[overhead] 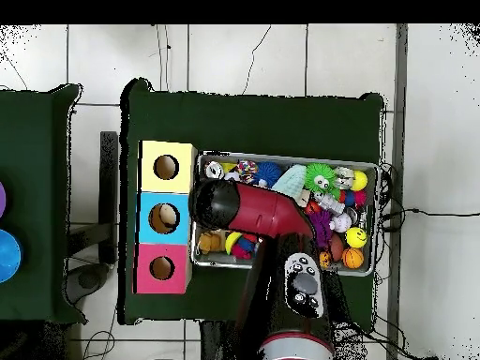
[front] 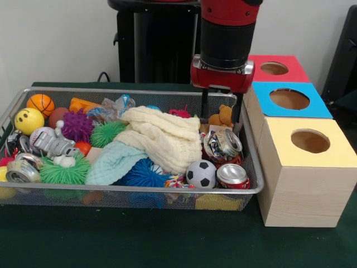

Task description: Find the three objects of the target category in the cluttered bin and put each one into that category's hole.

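Note:
The wire mesh bin (front: 139,190) holds a heap of toys; it also shows in the overhead view (overhead: 376,187). One patched fabric bundle (front: 175,181) lies low at the front rim between a blue spiky ball and a soccer ball, and shows in the overhead view (overhead: 247,171). I cannot make out the other bundles. My gripper (front: 221,110) is open and empty, hanging over the middle of the bin's right end. In the overhead view the arm hides it. The yellow-faced box's hole (front: 310,140) (overhead: 166,167) is right of the bin.
A cream knitted cloth (front: 163,137) and a pale blue cloth (front: 111,162) cover the bin's middle. Crushed cans (front: 223,144), a soccer ball (front: 201,173) and spiky balls (front: 77,125) lie around them. The blue-faced box (front: 289,99) and red-faced box (front: 274,68) stand behind the yellow one.

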You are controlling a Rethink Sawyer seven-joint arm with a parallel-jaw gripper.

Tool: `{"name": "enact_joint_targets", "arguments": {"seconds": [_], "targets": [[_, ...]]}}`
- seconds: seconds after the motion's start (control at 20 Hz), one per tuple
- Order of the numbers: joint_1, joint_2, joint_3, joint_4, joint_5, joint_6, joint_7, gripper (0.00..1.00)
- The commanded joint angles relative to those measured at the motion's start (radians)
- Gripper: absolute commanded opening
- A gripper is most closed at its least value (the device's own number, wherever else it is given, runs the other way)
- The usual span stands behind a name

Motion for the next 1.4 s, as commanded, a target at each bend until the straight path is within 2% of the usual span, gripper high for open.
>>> {"name": "enact_joint_targets", "arguments": {"seconds": [0.05,0.25,0.55,0.7,0.9,1.3,1.4], "targets": [[0.051,0.048,0.026,-0.014,-0.016,-0.105,0.180,1.00],[0.081,0.046,-0.009,0.000,-0.004,-0.119,0.213,1.00],[0.067,0.085,-0.006,0.003,0.023,-0.173,0.220,1.00],[0.063,0.079,-0.007,0.026,0.041,-0.191,0.237,1.00],[0.054,0.036,-0.012,0.095,0.054,-0.221,0.256,1.00],[0.012,-0.064,0.021,0.290,0.011,-0.398,0.247,1.00],[0.026,-0.071,0.020,0.335,0.012,-0.448,0.270,1.00]]}}
